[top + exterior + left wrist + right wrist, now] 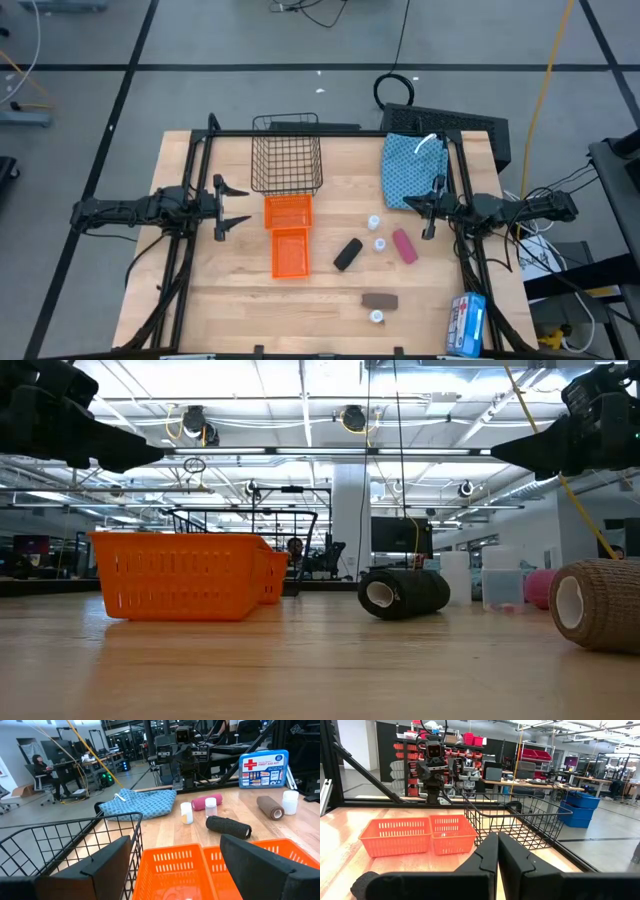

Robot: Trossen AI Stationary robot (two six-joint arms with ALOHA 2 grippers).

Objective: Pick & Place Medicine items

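Observation:
The blue patterned pouch [412, 168] lies flat near the table's far right. Two white vials [374, 222] [381, 244] stand beside the pink oblong [404, 246] and the black oblong [348, 254]. The brown bar [379, 300] and a third vial [376, 317] sit near the front edge. My left gripper [232, 207] hovers open at the table's left, beside the orange baskets. My right gripper [428, 209] hovers shut just in front of the pouch, right of the vials. In the left wrist view, the pouch [140, 804], pink oblong [200, 802], black oblong [228, 826] and brown bar [270, 807] show beyond my left gripper [177, 842].
A black wire basket [287, 160] stands at the far middle. Two joined orange baskets [289, 235] sit in front of it. A blue-and-white first aid packet [467, 323] lies at the near right corner. Bare wood shows at the near left. My right gripper [497, 837] faces the baskets.

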